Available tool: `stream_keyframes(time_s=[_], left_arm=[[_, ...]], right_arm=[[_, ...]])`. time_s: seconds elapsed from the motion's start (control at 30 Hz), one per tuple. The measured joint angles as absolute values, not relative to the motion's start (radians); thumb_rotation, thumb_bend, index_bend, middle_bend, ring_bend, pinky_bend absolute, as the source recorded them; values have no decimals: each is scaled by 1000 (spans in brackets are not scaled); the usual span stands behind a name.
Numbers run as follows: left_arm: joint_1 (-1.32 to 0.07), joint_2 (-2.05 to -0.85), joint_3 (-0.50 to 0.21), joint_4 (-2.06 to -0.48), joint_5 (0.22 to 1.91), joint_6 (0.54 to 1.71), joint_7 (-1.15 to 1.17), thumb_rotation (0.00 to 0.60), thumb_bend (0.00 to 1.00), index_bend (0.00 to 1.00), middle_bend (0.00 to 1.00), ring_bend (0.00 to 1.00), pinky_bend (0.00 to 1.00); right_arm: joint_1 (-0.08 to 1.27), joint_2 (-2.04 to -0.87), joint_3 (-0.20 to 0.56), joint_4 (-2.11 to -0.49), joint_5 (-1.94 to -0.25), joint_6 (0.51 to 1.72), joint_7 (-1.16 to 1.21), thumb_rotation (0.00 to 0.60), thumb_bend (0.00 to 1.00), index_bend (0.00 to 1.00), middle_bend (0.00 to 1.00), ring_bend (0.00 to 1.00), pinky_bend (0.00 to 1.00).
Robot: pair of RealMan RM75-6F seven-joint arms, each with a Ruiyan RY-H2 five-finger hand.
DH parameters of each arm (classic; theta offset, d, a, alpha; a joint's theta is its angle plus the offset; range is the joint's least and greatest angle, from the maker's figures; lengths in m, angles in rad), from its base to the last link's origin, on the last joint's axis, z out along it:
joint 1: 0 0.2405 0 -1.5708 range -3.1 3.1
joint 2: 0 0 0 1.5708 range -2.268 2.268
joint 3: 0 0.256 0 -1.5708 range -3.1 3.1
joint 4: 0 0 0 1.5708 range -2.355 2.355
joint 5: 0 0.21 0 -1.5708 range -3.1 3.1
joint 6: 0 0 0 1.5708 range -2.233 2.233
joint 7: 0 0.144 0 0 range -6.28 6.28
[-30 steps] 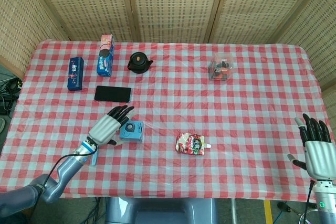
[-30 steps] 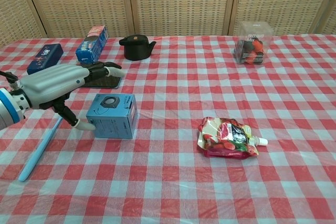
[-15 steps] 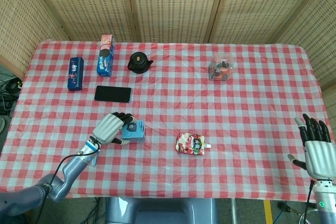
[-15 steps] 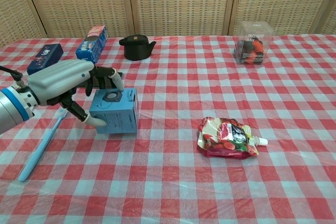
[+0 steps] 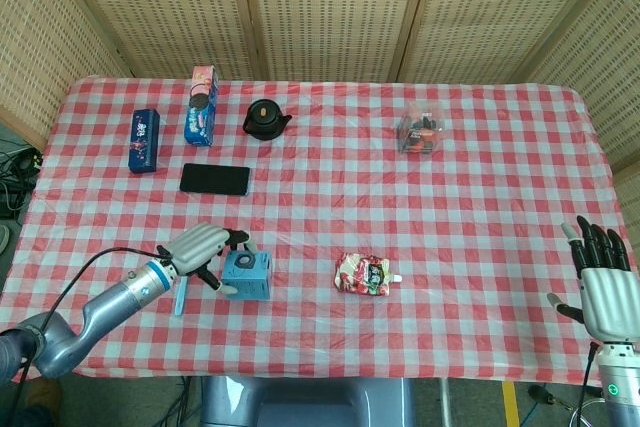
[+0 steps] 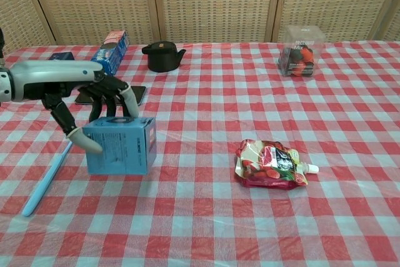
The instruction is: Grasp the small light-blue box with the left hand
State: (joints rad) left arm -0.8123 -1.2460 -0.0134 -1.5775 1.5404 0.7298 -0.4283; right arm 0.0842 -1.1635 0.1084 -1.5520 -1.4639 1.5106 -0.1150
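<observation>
The left hand (image 6: 94, 101) grips the small light-blue box (image 6: 119, 145) at the near left of the desk (image 6: 206, 229) — fingers (image 6: 128, 101) curl over its top, thumb against its near side. The right hand (image 5: 605, 287) hangs off the near right corner — fingers spread, holding nothing.

Table contents by count: one light-blue box (image 5: 248, 274), two blue packets (image 5: 146, 139) (image 5: 200, 117), one phone (image 5: 215, 179), one black teapot (image 5: 265, 119), one clear box (image 5: 421, 133), one red pouch (image 5: 365, 274), one blue toothbrush (image 6: 47, 178), two hands (image 5: 199, 247) (image 5: 603, 287).
</observation>
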Motion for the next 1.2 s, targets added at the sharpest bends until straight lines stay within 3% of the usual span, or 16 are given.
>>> stream_keyframes(time_s=[0.13,0.27,0.3,0.33,0.4,0.47,0.83,1.2], left_arm=[[-889,-1226,-8,-1585,1485,568,-467,600,96,580,439,441,485],[-925,-1248,-6,-1564,1445,508,-491,600,89,562,423,436,471],[-928,-1260,-6,-1555,1439,500,-493,600,78,519,370,395,431],[-930,-1271,-6,-1544,1434,495,-494,600,58,423,250,283,340],[-930,-1301,-6,-1508,1422,491,-491,600,18,168,55,75,122],[-925,-1328,-8,-1474,1414,502,-480,600,0,11,0,0,4],[-855,-1421,-59,-1377,1384,716,-397,600,0,0,0,0,0],[-738,-1290,-73,-1458,1466,1003,-366,600,0,0,0,0,0]], right_arm=[[84,-1164,109,-1551,-1464,1511,-114,600,0,78,0,0,0],[84,-1164,109,-1550,-1462,1510,-115,600,0,78,0,0,0],[84,-1164,109,-1549,-1461,1509,-114,600,0,78,0,0,0],[84,-1164,109,-1549,-1460,1508,-114,600,0,78,0,0,0],[85,-1164,109,-1548,-1460,1508,-114,600,0,78,0,0,0],[85,-1164,108,-1549,-1461,1508,-114,600,0,78,0,0,0],[81,-1164,105,-1553,-1465,1514,-116,600,0,78,0,0,0],[79,-1159,101,-1557,-1477,1519,-106,600,0,78,0,0,0]])
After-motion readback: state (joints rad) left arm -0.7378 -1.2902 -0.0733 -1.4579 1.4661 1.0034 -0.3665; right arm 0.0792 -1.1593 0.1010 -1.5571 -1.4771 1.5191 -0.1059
